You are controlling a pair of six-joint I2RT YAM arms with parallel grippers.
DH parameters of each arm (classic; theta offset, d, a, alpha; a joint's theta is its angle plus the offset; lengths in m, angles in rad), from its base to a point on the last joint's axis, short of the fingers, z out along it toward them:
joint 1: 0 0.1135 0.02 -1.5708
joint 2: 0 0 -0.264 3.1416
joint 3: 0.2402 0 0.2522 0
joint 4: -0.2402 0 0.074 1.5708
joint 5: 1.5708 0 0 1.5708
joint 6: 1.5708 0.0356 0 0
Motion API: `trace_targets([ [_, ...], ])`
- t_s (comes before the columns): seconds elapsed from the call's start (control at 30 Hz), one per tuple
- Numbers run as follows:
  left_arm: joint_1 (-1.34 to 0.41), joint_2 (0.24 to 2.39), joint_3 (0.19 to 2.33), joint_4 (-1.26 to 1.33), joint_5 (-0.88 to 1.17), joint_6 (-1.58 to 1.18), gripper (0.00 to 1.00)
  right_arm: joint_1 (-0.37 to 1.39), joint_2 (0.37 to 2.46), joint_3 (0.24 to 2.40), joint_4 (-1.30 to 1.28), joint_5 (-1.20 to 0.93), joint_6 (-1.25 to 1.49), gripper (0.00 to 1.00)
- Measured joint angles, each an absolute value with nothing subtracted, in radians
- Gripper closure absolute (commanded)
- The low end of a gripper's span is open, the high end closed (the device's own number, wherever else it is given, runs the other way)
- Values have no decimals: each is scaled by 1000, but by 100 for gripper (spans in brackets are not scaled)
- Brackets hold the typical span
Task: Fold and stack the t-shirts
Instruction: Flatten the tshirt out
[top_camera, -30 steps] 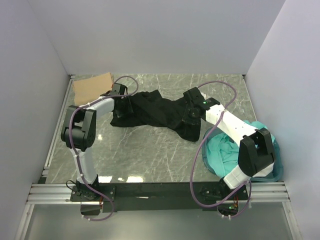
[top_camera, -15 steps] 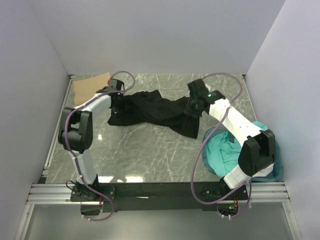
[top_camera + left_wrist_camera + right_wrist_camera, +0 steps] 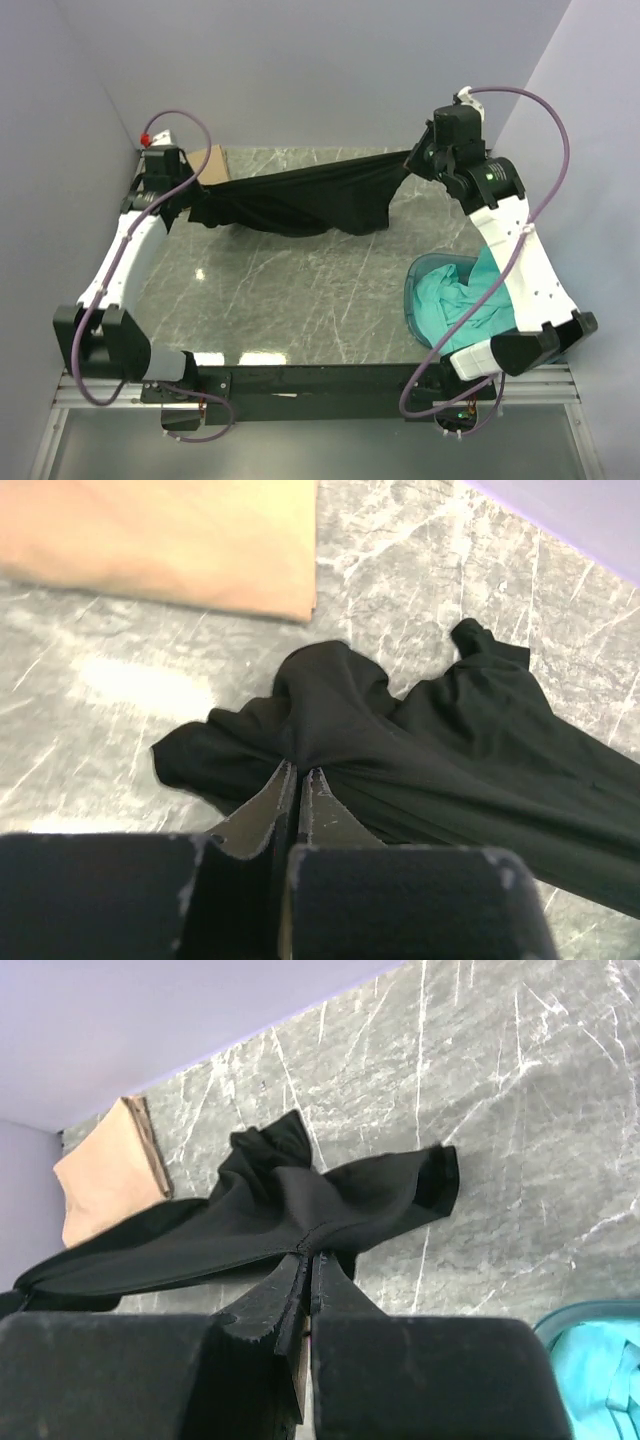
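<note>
Black t-shirt [image 3: 300, 198] stretched left-right

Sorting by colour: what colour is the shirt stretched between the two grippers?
The shirt is plain black, clearest in the top external view.

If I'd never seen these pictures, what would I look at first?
The big black t-shirt jumps out: it is stretched like a banner across the far side of the table, pinched at one end by the left gripper and at the other by the right gripper. Next you would spot the bright teal t-shirts heaped in the blue tub at the near right. A folded tan t-shirt lies in the far left corner.
</note>
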State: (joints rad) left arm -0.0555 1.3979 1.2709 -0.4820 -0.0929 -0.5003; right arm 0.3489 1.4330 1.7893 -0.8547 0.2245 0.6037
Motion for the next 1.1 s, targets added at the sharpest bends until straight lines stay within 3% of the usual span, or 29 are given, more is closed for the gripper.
trace_targets([
  [0.2, -38, 1299, 1148, -471, -65, -502, 92, 351, 1373, 1678, -842, 216, 605, 100],
  [0.47, -22, 1378, 1027, -481, -33, -500, 88, 346, 1460, 1497, -797, 135, 624, 100],
  [0.67, -14, 1430, 1003, -484, -30, -492, 79, 342, 1584, 1473, -772, 79, 632, 100],
  [0.8, -12, 1437, 1000, -483, -26, -494, 66, 342, 1610, 1473, -756, 58, 632, 100],
  [1.1, -10, 1460, 981, -475, -23, -510, 67, 342, 1612, 1464, -736, 37, 632, 100],
])
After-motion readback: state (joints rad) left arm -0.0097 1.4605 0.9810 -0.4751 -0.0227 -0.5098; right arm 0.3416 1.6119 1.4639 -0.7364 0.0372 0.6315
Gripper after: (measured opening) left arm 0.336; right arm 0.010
